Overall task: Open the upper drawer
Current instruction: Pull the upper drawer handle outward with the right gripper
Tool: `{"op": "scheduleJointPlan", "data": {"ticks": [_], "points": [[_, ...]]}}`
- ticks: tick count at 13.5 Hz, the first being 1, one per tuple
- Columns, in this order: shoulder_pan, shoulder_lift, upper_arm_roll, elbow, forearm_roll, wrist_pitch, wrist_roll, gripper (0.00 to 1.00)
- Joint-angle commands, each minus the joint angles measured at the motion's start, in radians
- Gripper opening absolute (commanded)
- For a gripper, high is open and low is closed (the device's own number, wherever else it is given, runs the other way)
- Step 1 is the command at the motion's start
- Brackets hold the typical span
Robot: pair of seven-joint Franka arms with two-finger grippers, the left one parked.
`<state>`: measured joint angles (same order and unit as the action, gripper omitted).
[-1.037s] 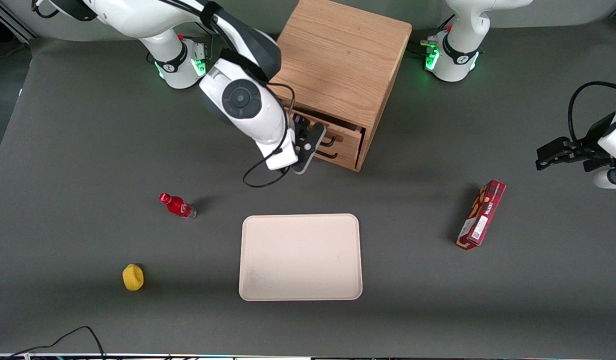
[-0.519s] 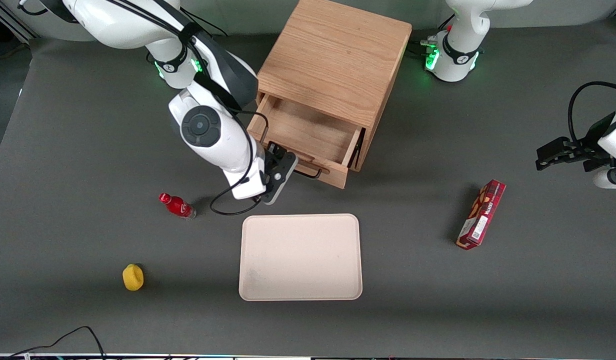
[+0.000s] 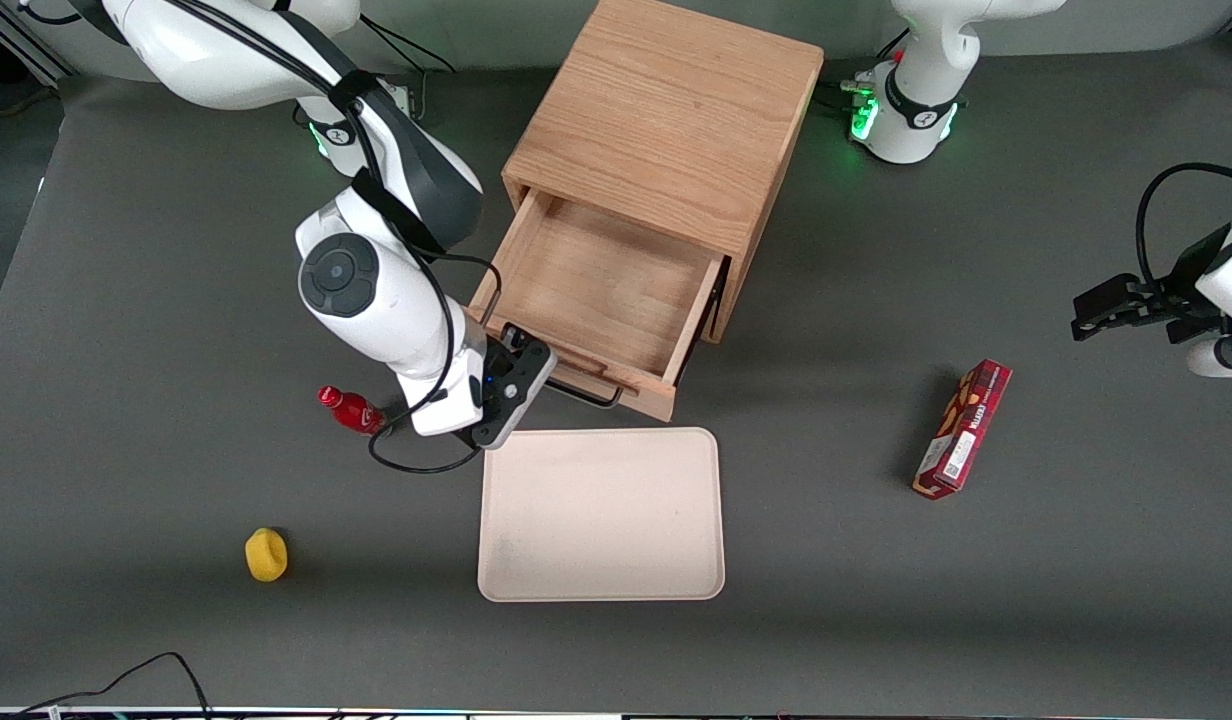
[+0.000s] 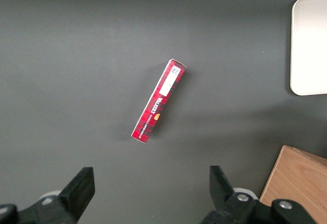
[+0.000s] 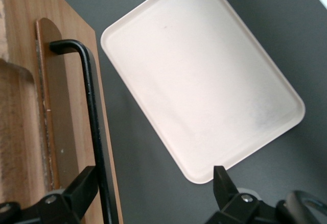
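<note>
Oak, light and grained: the upper drawer (image 3: 601,295) of the wooden cabinet (image 3: 666,120) stands pulled well out toward the front camera, its bare interior showing, so the opening looks essentially done; only letting go and backing away seems left. The black two-finger gripper (image 3: 521,375) sits at the black metal bar handle (image 5: 92,122), fingers spread wide with the bar between them, not clamped. Just nearer the camera lies the cream rectangular plastic tray (image 3: 601,515). Toward the parked arm's end, the red tartan carton (image 4: 158,101) carries print too small to read.
</note>
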<state>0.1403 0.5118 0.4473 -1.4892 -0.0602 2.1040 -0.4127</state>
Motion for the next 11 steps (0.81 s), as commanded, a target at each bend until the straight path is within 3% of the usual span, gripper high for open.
{"op": "scheduleJointPlan", "data": {"ticks": [1,9,11], "points": [[0.001,0.022,-0.007,0.032,-0.016,0.014,-0.023,1.0],[-0.018,0.03,-0.035,0.033,-0.01,0.099,-0.098,1.0],[-0.025,0.03,-0.035,0.049,0.032,0.097,-0.098,1.0]]}}
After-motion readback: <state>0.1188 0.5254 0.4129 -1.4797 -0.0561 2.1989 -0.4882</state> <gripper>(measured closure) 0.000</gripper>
